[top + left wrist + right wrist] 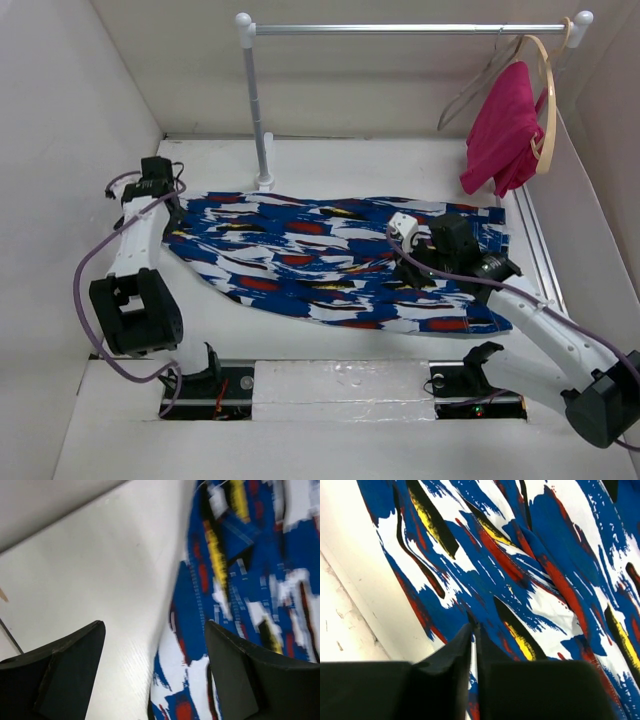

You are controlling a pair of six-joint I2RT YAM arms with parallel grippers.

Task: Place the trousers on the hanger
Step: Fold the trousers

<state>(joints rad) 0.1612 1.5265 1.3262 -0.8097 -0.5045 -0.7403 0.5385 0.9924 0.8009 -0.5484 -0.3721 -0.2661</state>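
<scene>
Trousers: long soft trousers in a blue, white, red and black print (340, 262), flat across the white table (330, 165).
Hanger: thin grey wire hanger (468, 95) up on the metal rail (400, 30); only in the top view.
Left gripper (155, 625): jaws wide apart over the trousers' edge, clear in its wrist view.
Right gripper (472, 627): jaws together, tips above the cloth.
</scene>
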